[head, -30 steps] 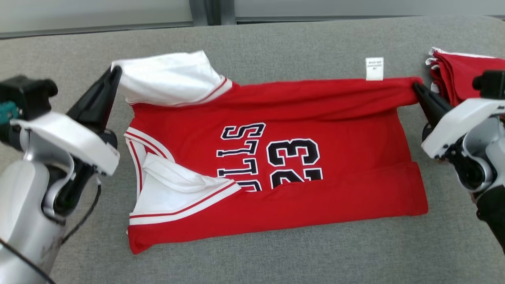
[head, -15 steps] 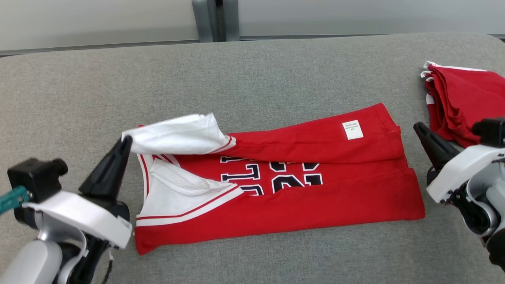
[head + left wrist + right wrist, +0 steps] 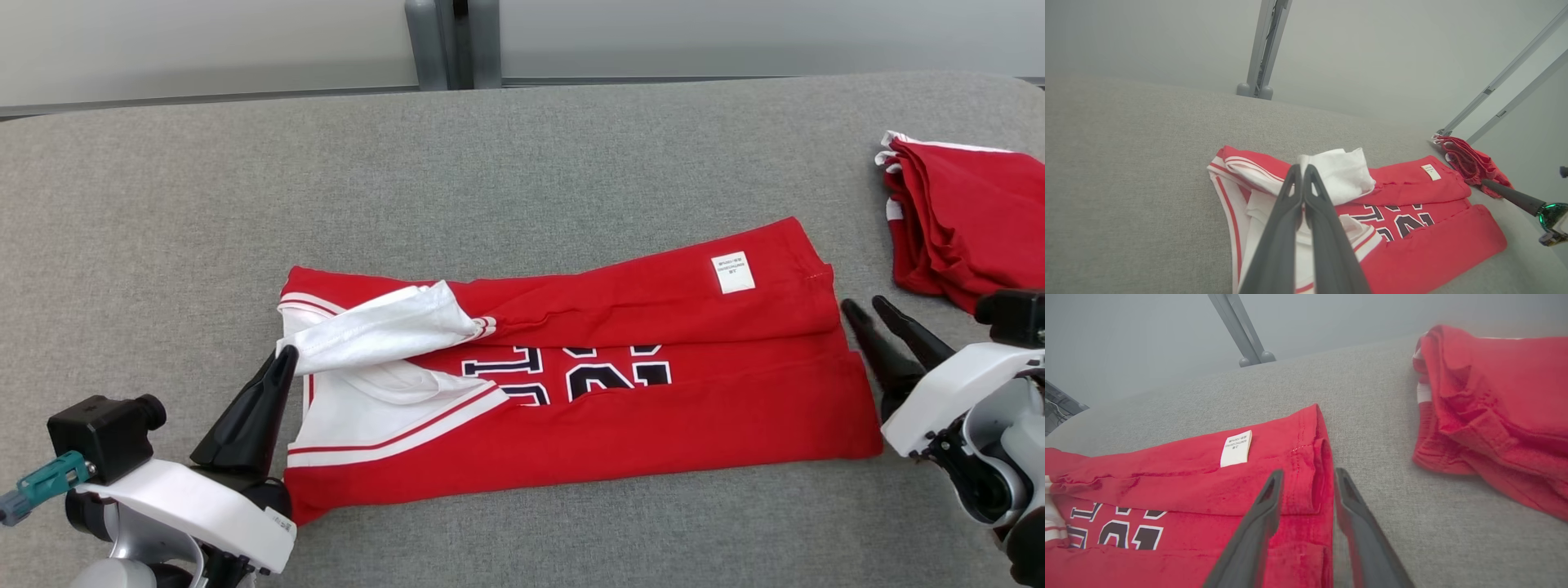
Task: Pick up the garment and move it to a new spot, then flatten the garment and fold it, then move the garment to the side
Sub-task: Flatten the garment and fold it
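Red jersey (image 3: 620, 425) lies folded lengthwise mid grey tabletop (image 3: 522, 163), number print half covered, white label (image 3: 732, 272) facing up nr right end. L gripper (image 3: 284, 355) pressed together, pinching white shoulder flap at jersey's left end, flap raised off fabric. R gripper (image 3: 865, 306) spread, tips just beside jersey's right hem. Pile of red garments (image 3: 963, 212) far right, apart.

The head camera looks down from up high at the grey table (image 3: 522, 163). The wrist cameras sit low and close, looking along the left tool (image 3: 1302, 168) and the right tool (image 3: 1309, 473). All three see the red jersey (image 3: 653, 425).
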Robot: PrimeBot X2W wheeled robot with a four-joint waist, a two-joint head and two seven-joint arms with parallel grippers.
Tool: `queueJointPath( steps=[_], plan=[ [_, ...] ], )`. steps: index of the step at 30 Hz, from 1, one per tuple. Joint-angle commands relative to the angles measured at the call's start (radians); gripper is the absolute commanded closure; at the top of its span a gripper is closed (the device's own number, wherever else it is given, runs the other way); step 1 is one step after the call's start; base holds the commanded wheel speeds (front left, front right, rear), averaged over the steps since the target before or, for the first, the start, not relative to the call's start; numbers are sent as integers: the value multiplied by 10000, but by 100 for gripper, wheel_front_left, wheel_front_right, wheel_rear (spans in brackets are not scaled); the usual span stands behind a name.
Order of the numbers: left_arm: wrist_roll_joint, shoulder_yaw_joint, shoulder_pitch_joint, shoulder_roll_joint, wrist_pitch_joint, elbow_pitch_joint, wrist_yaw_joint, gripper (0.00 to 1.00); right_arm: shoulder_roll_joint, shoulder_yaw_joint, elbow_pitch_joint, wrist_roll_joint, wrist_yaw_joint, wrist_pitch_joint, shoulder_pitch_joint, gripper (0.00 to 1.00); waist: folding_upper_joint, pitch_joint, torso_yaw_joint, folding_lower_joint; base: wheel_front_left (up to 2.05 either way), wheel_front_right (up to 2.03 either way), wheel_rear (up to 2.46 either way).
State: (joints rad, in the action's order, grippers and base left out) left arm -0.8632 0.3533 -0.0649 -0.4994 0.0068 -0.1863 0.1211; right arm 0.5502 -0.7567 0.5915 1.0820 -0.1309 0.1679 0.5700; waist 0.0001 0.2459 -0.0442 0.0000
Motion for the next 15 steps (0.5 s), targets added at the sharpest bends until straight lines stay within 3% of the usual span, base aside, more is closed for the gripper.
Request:
queueJointPath(
  steps=[1,15],
  plan=[
    [30,-24,87,-31,-40,-34,39,100,-61,-63,-30,93,4,17,95,0,-1,-17,3,0,0,0,0],
    [138,247,-281,-74,176,-4,-63,100,-696,-1198,1523,-320,4,-1128,1645,0,-1,107,205,0,0,0,0]
  ],
)
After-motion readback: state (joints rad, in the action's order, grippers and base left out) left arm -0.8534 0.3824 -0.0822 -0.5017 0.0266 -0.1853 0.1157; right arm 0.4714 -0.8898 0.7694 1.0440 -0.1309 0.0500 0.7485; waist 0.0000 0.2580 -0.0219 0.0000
